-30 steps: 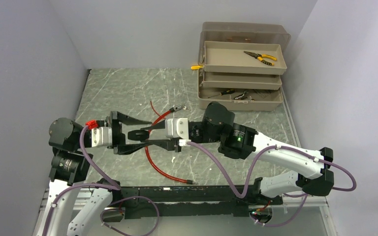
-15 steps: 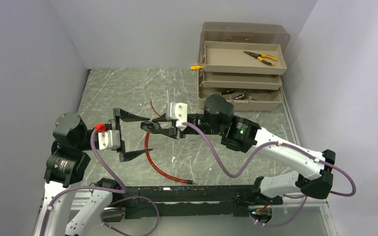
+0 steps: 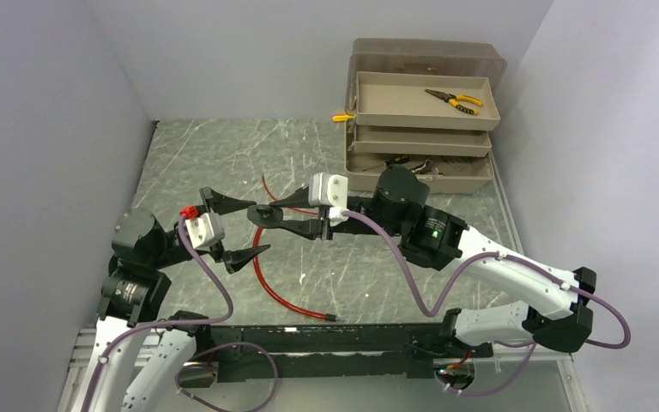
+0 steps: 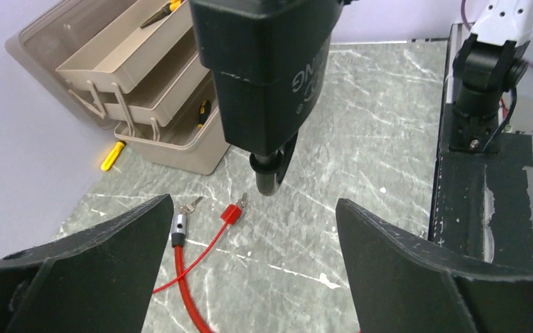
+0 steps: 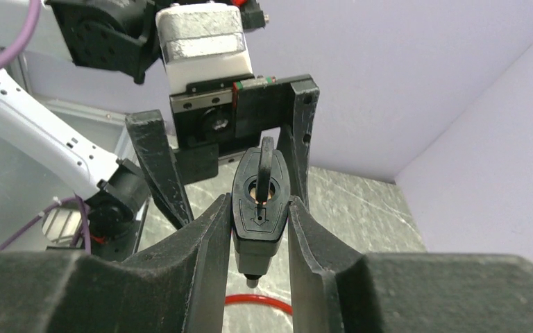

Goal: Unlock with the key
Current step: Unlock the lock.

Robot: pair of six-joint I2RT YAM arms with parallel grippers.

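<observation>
Since the earlier frame, the left gripper (image 3: 260, 227) has let go, spread its fingers wide and moved down. The right arm has carried the lock (image 3: 262, 214) a little up and to the right.

Top view: the right gripper (image 3: 275, 216) reaches leftward above the table (image 3: 206, 154) and is closed on the small black lock at its tip. The lock hangs in the air, probably so the other arm can get at its face. The left gripper faces it with a gap between them. A red cable (image 3: 262, 275) lies on the table below, and an open toolbox (image 3: 420, 142) stands at the far right.

Left wrist view: two black fingers are spread far apart with nothing between them. The black bulk of the lock hangs ahead, with a rounded black tip below it. I cannot tell whether that tip is lock or key.

Right wrist view: both fingers pinch the lock's sides, and its keyhole face is turned outward. The key (image 5: 266, 156) stands in the keyhole with its flat head upright. The open left gripper is lined up behind it, which suggests a release to take a fresh hold for more turning. Whether the lock has opened does not show.
</observation>
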